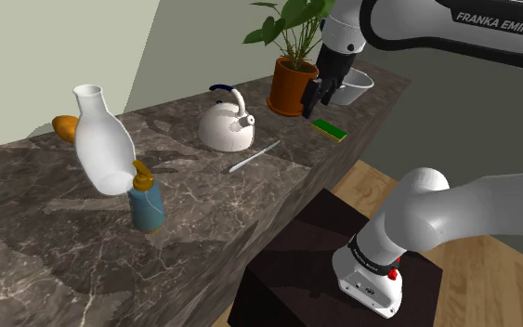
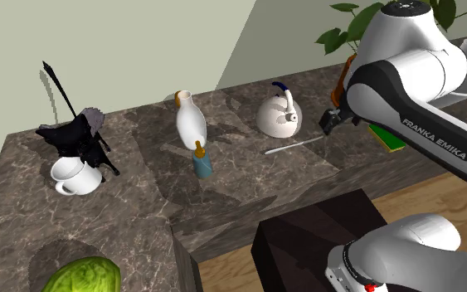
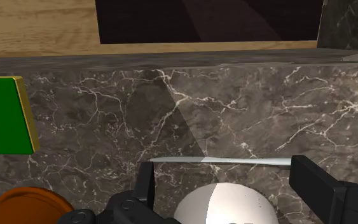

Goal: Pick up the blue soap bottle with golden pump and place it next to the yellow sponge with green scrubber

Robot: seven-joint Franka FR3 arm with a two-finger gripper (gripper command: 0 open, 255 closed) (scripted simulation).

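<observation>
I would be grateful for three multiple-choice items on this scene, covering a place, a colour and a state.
1. The soap bottle stands: A beside the white vase; B on the floor; C on the stand.
2. The plant pot is: A blue; B orange; C black.
3. The gripper is: A open and empty; B shut on the bottle; C shut on the pot.
Key: 1A, they stand side by side on the counter; 2B, it is orange; 3A, its fingers stand apart, clasping nothing.
</observation>
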